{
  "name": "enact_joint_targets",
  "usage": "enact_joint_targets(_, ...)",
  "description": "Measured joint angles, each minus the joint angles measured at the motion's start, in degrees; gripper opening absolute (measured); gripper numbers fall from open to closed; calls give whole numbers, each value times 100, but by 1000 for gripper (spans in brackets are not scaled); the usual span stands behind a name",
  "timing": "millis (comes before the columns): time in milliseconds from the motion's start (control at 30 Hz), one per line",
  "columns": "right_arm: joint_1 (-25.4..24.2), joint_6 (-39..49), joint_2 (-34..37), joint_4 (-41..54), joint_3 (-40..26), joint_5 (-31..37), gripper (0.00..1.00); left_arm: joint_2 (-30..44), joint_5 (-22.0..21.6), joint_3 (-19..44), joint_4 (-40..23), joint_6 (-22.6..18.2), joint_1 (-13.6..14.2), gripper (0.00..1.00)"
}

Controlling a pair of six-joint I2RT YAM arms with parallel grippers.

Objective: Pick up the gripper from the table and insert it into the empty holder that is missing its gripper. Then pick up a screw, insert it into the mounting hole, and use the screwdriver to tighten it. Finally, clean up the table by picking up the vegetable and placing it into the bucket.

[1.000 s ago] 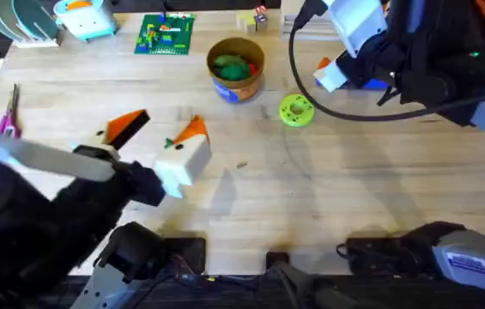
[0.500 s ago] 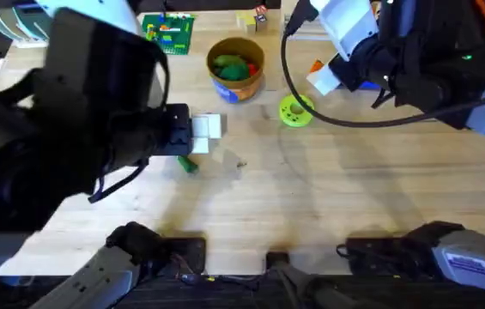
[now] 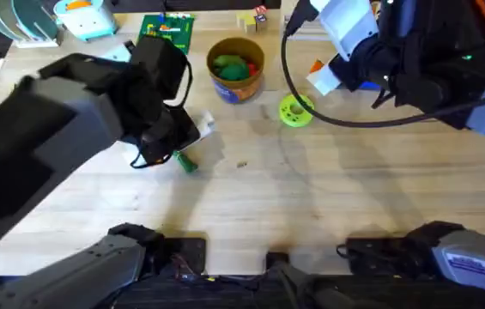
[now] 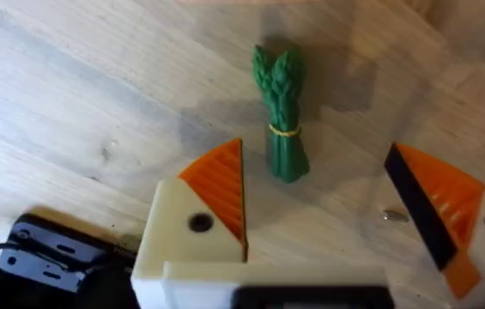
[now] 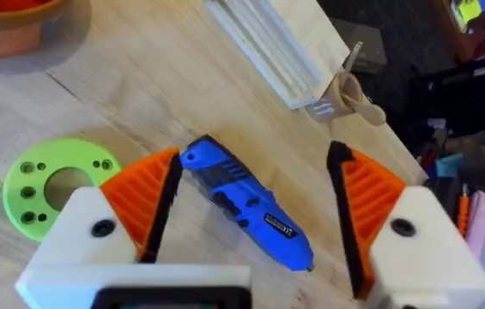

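Overhead: vegetable (image 3: 185,162) lies on worktop (image 3: 328,197), short of the bucket (image 3: 236,69); left arm nearer.

Left wrist: left claw (image 4: 319,219) wide, vegetable between the pads, long axis pointing away.

Right wrist: right claw (image 5: 255,215) wide, straddling the screwdriver (image 5: 246,204).

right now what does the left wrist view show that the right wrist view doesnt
Only the left wrist view: a green asparagus bundle lying on the table between the open left gripper fingers, a small screw near the far finger, and a black block at the edge.

Only the right wrist view: the blue screwdriver lying between the open right gripper fingers, the green disc with holes, and a pale wooden rack.

Both share the wooden table and white fingers with orange pads.
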State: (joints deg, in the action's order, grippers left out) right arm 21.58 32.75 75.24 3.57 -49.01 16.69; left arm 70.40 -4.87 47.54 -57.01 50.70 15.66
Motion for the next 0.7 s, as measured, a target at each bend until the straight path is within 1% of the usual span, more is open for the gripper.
enact_joint_targets(167, 0, 0, 0, -2, 0, 0, 991, 646, 127, -26, 44, 302, -13, 988)
enact_joint_targets(200, 0, 0, 0, 0, 0, 0, 991, 725, 132, -26, 55, 338, -13, 947)
enact_joint_targets(267, 0, 0, 0, 0, 0, 0, 991, 861, 149, -26, 69, 400, -13, 834)
enact_joint_targets(300, 0, 0, 0, 0, 0, 0, 991, 919, 150, -26, 83, 433, -17, 706)
enact_joint_targets(333, 0, 0, 0, 0, 0, 0, 991, 959, 147, -26, 112, 437, -18, 558)
enact_joint_targets(433, 0, 0, 0, 0, 0, 0, 991, 1030, 125, -26, 201, 476, -47, 85)
enact_joint_targets(467, 0, 0, 0, 0, 0, 0, 991, 1020, 128, -19, 219, 475, -62, 29)
enact_joint_targets(600, 0, 0, 0, 13, 0, 0, 991, 971, 122, 24, 71, 486, -113, 15)
enact_joint_targets(700, 0, 0, 0, 40, 0, 0, 991, 865, 123, 200, -84, 479, -120, 12)
